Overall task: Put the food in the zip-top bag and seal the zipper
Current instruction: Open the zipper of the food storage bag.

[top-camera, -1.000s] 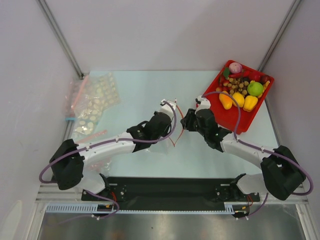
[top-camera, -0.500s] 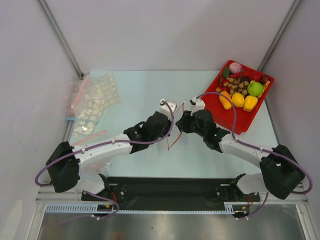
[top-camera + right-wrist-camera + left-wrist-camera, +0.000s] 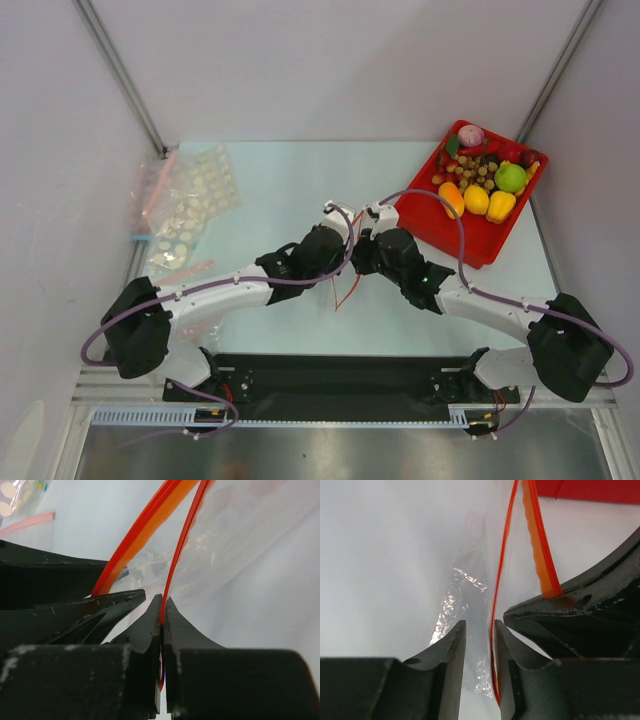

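Pale, glossy table (image 3: 290,180) fills the scene, walled by white panels on the left, right and far sides. Two black-and-white arms are reached in from the near edge and are met at the table's middle. A red tray (image 3: 455,238) is set at the far right. A heap of dotted bags (image 3: 185,205) is spread at the far left.

The clear zip-top bag (image 3: 465,590) is held up between the two grippers at the centre, its film hanging down toward the table. The left gripper (image 3: 479,625) is seen with its jaws slightly parted, film and a thin orange edge passing through the gap without being pinched. The right gripper (image 3: 162,597) is clamped tight on one lip of the zipper (image 3: 145,530). The other lip is bowed away, so the mouth appears partly spread.

The food (image 3: 477,198) is all seen in the tray, and none can be made out in the bag. The task is judged to be at its start: the mouth is being opened, while filling and sealing are left.

The tray's near-left edge lies just beside the right gripper. Bare surface is seen toward the far wall and the near middle, so room to move is judged ample there.
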You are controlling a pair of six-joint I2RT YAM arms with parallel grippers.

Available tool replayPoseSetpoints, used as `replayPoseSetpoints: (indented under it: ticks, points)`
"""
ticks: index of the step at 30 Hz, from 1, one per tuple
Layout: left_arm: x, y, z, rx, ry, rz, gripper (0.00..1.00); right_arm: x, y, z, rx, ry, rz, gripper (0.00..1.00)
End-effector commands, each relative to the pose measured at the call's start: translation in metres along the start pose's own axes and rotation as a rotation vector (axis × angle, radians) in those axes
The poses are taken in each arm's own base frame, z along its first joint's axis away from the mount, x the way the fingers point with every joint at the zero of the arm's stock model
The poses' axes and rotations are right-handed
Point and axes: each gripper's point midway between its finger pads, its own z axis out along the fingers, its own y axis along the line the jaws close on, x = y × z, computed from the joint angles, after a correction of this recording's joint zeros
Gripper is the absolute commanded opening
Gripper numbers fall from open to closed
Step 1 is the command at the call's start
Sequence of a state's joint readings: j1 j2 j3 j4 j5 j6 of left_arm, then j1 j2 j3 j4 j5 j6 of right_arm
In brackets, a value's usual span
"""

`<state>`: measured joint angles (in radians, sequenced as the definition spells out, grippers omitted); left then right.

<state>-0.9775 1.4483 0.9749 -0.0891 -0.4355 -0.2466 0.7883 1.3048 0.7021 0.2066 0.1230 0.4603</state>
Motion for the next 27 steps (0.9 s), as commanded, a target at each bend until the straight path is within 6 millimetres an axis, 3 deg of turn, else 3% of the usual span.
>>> replayPoseSetpoints:
  ticks: [1, 4, 8, 11, 12, 13, 16, 20, 23, 27]
  points:
    - [-0.018, -0.002, -0.001, -0.009, -0.03, -0.032, 0.35, -0.036, 0.01, -0.005, 0.0, -0.108, -0.003, 0.0]
    - [-0.015, -0.005, 0.0, 0.008, -0.022, -0.03, 0.43, -0.038, 0.011, -0.006, -0.007, -0.114, 0.0, 0.0]
    - [-0.014, -0.006, 0.0, 0.011, -0.007, -0.023, 0.36, -0.038, 0.007, -0.006, 0.012, -0.118, 0.007, 0.0]
    - [-0.013, -0.004, -0.002, 0.002, 0.004, -0.014, 0.17, -0.038, 0.006, -0.006, 0.016, -0.116, 0.009, 0.0]
    - [-0.015, 0.004, -0.003, -0.039, -0.003, -0.011, 0.05, -0.035, 0.0, -0.005, 0.04, -0.109, 0.012, 0.0]
    - [-0.023, 0.011, -0.007, -0.072, -0.018, -0.011, 0.0, -0.035, -0.003, -0.004, 0.058, -0.105, 0.016, 0.0]
    - [-0.029, 0.036, -0.02, -0.187, -0.035, 0.009, 0.0, -0.035, -0.016, 0.0, 0.107, -0.086, 0.045, 0.15]
    - [-0.046, 0.053, -0.045, -0.22, -0.102, -0.014, 0.0, -0.032, -0.027, 0.002, 0.136, -0.074, 0.062, 0.42]
    - [-0.05, 0.063, -0.057, -0.268, -0.116, -0.012, 0.0, -0.033, -0.035, 0.0, 0.175, -0.075, 0.064, 0.55]
    - [-0.056, 0.072, -0.069, -0.327, -0.142, 0.007, 0.0, -0.032, -0.04, 0.001, 0.197, -0.074, 0.067, 0.63]
